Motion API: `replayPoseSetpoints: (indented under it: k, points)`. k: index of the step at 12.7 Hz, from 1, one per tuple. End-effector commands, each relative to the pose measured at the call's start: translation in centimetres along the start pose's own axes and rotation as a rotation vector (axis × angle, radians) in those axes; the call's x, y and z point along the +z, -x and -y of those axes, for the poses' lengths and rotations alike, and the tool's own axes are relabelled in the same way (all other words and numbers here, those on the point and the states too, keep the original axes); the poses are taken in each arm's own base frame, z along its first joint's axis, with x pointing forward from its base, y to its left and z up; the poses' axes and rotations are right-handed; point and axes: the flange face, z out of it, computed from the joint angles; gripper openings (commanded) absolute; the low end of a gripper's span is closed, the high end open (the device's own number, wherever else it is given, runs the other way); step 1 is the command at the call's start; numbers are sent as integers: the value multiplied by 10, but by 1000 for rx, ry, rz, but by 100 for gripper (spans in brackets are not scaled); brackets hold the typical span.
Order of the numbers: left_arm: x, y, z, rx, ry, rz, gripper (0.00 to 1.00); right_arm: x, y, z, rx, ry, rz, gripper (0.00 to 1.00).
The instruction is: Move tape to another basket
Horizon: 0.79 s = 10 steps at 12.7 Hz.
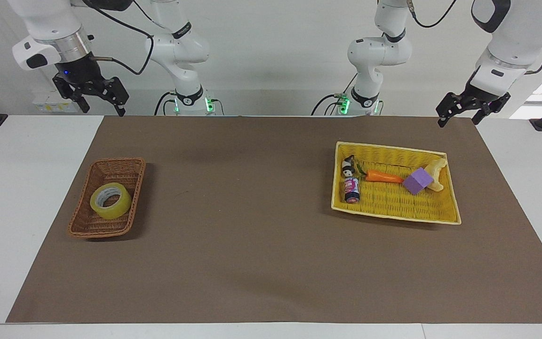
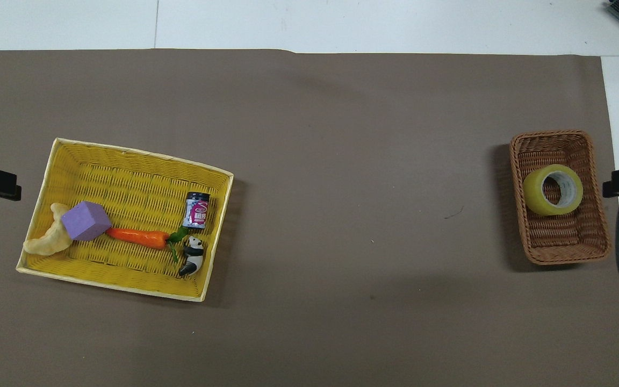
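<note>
**Tape in the brown basket, both arms raised**

The table carries a yellow tray toward the left arm's end; the basket sits toward the right arm's end, the tape inside it; the left end effector hangs empty, fingers spread wide, over the table's edge; the right end effector likewise, wide and empty.

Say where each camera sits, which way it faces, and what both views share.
Facing view: high across the table, looking at the robots; both arms show, left gripper and right gripper raised, open.
Overhead view: above the robots' end, looking steeply down; only gripper tips show at the edges.
Shared: the tape in the basket, and the yellow tray, half a turn apart.
</note>
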Motion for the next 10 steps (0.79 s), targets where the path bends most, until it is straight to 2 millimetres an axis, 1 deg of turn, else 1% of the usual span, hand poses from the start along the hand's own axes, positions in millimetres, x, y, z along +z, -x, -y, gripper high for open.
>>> replayPoseSetpoints:
  k: [1,4,6,8,10]
  points:
    - [-2,3,2,3,-6,4,100,0,1,-3,-3,1,-1,100]
    - [-2,3,2,3,-7,4,100,1,2,1,48,1,4,100]
    - [-1,4,2,3,-6,11,100,1,2,1,50,1,-1,100]
    - [1,10,4,0,-6,47,100,1,2,1,43,1,-2,100]
    - [0,10,-3,9,-7,46,100,1,2,1,40,2,-3,100]
